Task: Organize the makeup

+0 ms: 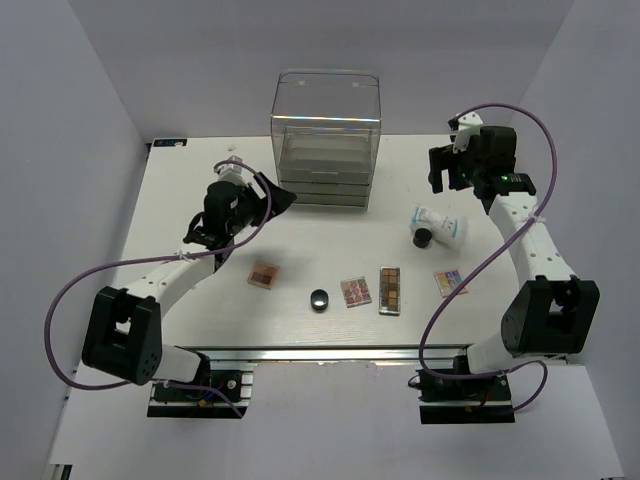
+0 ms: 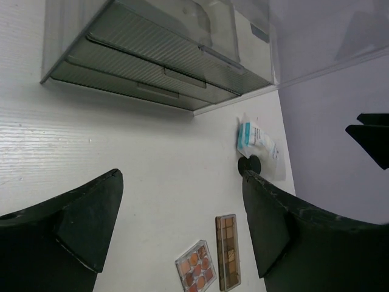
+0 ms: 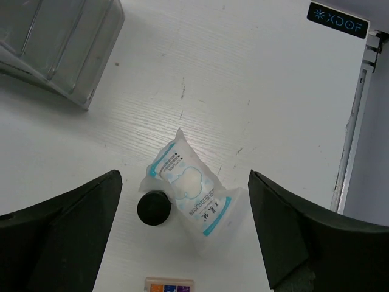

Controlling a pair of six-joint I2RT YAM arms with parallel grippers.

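My left gripper (image 1: pixel 274 204) is open and empty, held above the table left of the clear acrylic drawer box (image 1: pixel 326 135). My right gripper (image 1: pixel 450 180) is open and empty, high above a white blue-printed packet (image 3: pixel 191 191) with a round black pot (image 3: pixel 154 208) touching it. In the top view a brown palette (image 1: pixel 264 274), a second black pot (image 1: pixel 319 299), a pink palette (image 1: pixel 356 291), a long narrow palette (image 1: pixel 390 290) and a multicoloured palette (image 1: pixel 450 282) lie in a row near the front. The left wrist view shows the pink palette (image 2: pixel 197 267) and the long palette (image 2: pixel 228 250).
The drawer box (image 2: pixel 158 55) stands at the back centre with its drawers shut; its corner shows in the right wrist view (image 3: pixel 55 42). The table's right edge (image 3: pixel 352 121) is a metal rail. White walls enclose both sides and the back.
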